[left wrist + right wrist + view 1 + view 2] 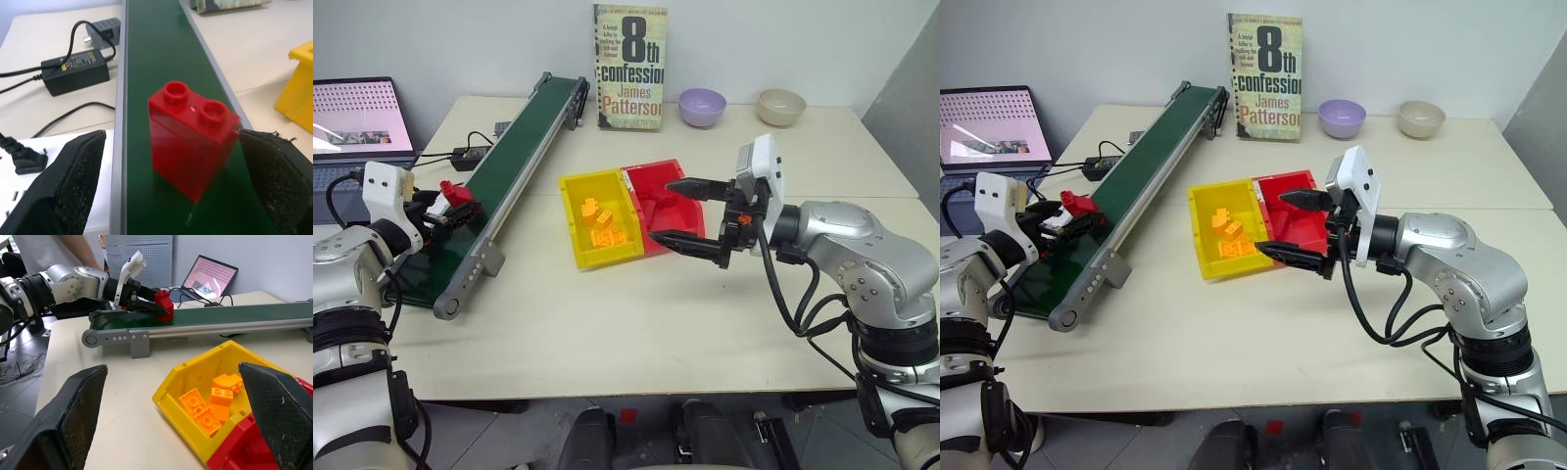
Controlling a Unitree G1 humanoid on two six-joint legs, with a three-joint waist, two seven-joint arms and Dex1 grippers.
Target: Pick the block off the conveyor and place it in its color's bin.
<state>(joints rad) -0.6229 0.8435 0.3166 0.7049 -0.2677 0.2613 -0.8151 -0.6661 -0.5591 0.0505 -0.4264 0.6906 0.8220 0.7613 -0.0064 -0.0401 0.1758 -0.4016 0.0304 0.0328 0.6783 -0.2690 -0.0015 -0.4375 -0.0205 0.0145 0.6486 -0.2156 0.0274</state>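
Near the conveyor's (514, 181) lower end, by the worktop's left edge, the left gripper (168, 191) stands wide open around the block (190, 144), holding nothing. The red brick sits upright on the green belt, between both pads and touching neither. Closing squarely on its flat sides should grip it well. Over the red bin (664, 203) the right gripper (690, 215) hangs open and empty.

Lab: tabletop conveyor (514, 171), laptop (357, 122)
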